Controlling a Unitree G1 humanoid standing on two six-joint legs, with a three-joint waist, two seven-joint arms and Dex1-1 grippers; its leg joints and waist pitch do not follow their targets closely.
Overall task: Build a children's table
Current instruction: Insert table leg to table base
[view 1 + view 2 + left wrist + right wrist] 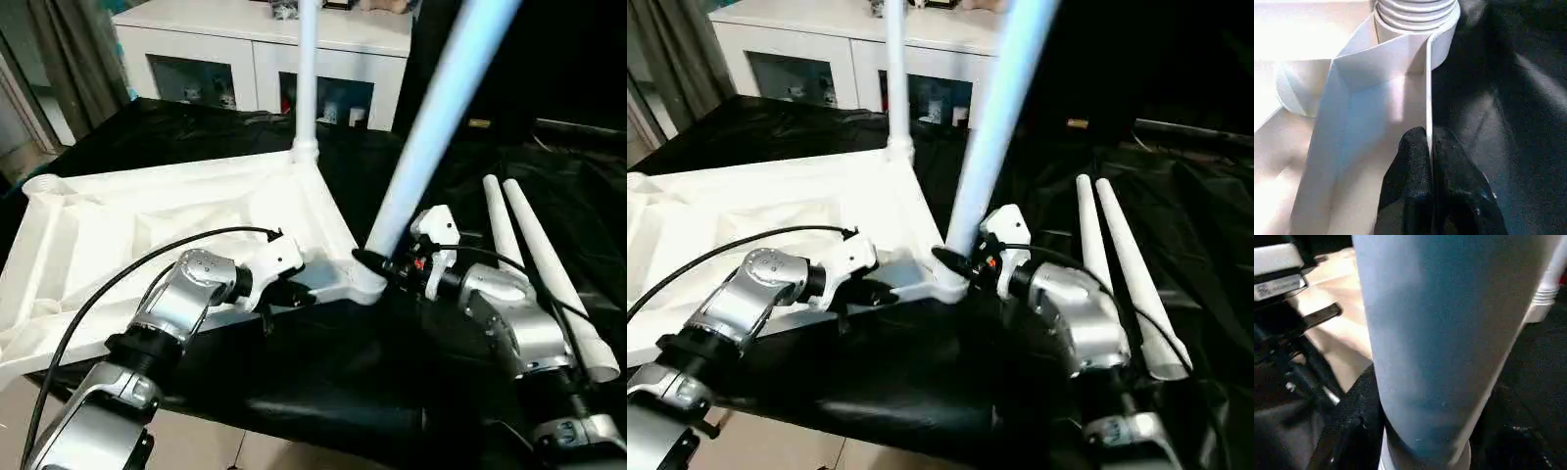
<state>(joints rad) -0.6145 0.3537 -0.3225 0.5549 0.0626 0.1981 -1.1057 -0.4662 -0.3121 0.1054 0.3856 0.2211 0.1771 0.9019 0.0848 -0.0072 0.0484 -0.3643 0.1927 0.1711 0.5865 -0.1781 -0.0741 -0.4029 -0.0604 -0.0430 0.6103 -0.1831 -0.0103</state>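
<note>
Left gripper (1429,152) jaws clamped on the thin side wall of the tabletop (147,225), near its front right corner. Right gripper (377,262) jaws closed around the base of a leg (431,127) standing tilted in that corner's socket. Tabletop lies underside up on the black-draped work table (323,372), overhanging its near left edge. A second leg (307,73) stands upright in the far right corner socket. Two loose legs (534,259) lie side by side near the work table's right edge. White cabinet (265,49) behind.
</note>
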